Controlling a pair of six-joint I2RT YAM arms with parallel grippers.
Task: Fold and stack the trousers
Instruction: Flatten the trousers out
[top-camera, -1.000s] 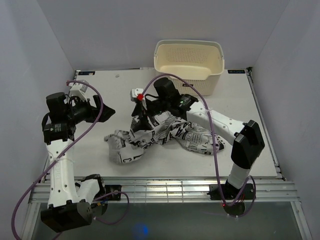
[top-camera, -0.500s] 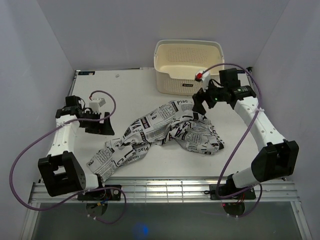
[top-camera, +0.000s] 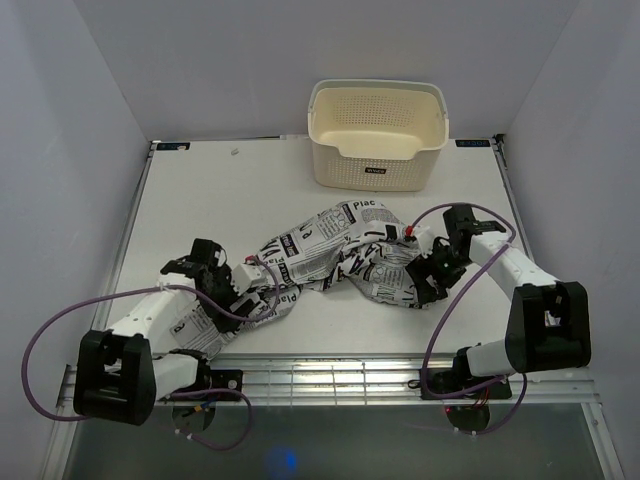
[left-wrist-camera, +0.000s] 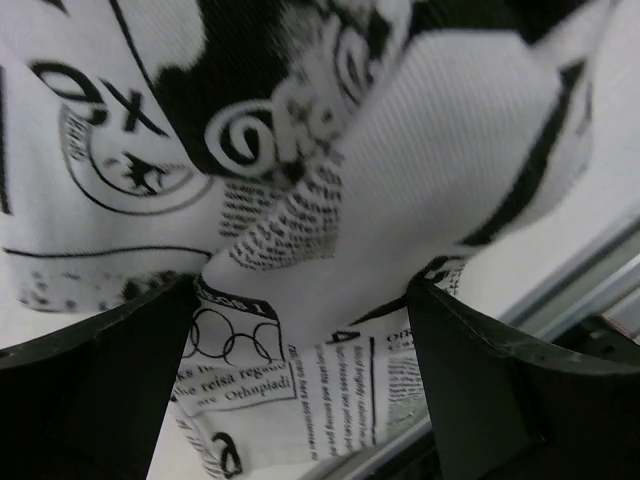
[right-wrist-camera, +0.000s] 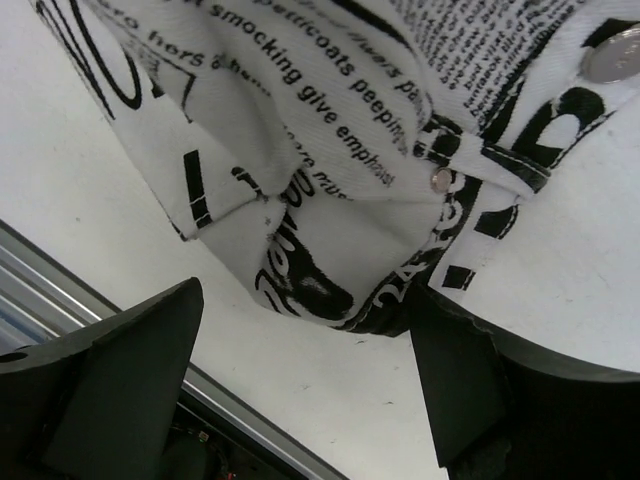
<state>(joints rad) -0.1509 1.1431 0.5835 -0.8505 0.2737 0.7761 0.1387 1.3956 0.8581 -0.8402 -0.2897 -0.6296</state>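
Observation:
The trousers (top-camera: 340, 255), white with black newspaper print, lie crumpled across the middle of the table, one leg trailing toward the front left. My left gripper (top-camera: 255, 290) is low over that leg end. In the left wrist view it (left-wrist-camera: 300, 375) stands open, with a fold of cloth (left-wrist-camera: 400, 150) lying between its wide-apart fingers (left-wrist-camera: 100, 390). My right gripper (top-camera: 420, 280) is at the right end of the trousers. In the right wrist view it (right-wrist-camera: 300, 390) is open, and the waistband with metal snaps (right-wrist-camera: 440, 180) hangs just beyond its fingertips.
A cream perforated basket (top-camera: 378, 125) stands at the back of the white table (top-camera: 200, 190). The metal front rail (top-camera: 330, 375) runs close in front of both grippers. Grey walls close in the left, right and back.
Both arms dropped to the trousers: the left came in from the table's left side to the leg end, the right from beside the basket to the waist end. The cloth lies more spread out.

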